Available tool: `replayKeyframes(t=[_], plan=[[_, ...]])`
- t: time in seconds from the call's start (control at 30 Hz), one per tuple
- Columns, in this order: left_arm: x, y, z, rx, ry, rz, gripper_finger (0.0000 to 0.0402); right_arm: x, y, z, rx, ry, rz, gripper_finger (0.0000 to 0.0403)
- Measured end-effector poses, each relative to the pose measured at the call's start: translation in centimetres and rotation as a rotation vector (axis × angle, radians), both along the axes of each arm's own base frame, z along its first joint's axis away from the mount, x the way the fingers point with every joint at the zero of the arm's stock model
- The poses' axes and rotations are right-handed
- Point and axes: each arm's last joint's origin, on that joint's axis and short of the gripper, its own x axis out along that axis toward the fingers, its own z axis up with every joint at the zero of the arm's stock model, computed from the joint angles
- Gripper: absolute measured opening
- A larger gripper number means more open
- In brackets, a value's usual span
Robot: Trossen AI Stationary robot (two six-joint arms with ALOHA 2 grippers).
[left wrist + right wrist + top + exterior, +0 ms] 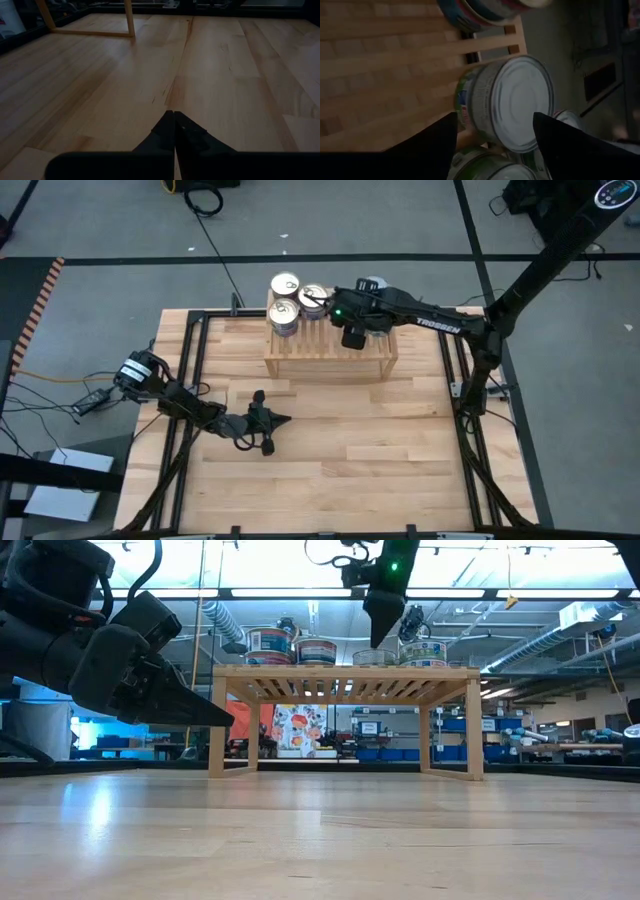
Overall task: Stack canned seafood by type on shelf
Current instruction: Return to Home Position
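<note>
While the left gripper [262,421] lies low at lower left of the high view, its dark fingers pressed together on nothing just above the pale plank tabletop [380,450], the work sits farther right, at upper centre. On the light wooden slatted shelf [330,345] stand the short round seafood tins: pale-topped tins [285,283] at its left end and, in the low view, blue-and-white labelled tins [425,650] toward its right. The right gripper [495,116] hangs just over them, fingers spread wide and holding nothing. In its wrist view a green-labelled, silver-topped tin [512,102] shows between the two fingers, with more green-labelled tins close by. No tin lies on the tabletop, so the sorting looks all but finished. The hazard, on this reading, is the approach to grasp. An open finger brought in crooked rather than cleanly around the tin could clip the top tin and send it, or its stack, off the shelf's far edge.
</note>
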Motion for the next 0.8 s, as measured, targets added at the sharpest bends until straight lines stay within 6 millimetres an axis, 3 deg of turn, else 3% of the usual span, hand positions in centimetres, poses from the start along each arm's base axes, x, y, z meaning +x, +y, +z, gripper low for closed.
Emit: replayKeyframes(t=[0.13, 0.27, 0.6, 0.8], plan=[[0.0, 0.0, 0.0, 0.000, 0.000, 0.000, 0.0005, -0.6, 0.7, 1.1, -0.010, -0.030, 0.019, 0.0261], [0.0, 0.0, 0.0, 0.000, 0.000, 0.000, 0.0005, -1.2, 0.7, 2.7, -0.038, -0.127, 0.003, 0.0222], [0.0, 0.0, 0.0, -0.003, -0.003, 0.001, 0.0005, -1.5, -2.2, 2.0, 0.043, -0.198, -0.067, 0.0022], [0.0, 0.0, 0.0, -0.003, -0.004, 0.001, 0.0005, -1.9, -3.3, 1.9, 0.142, -0.244, -0.067, 0.0023]])
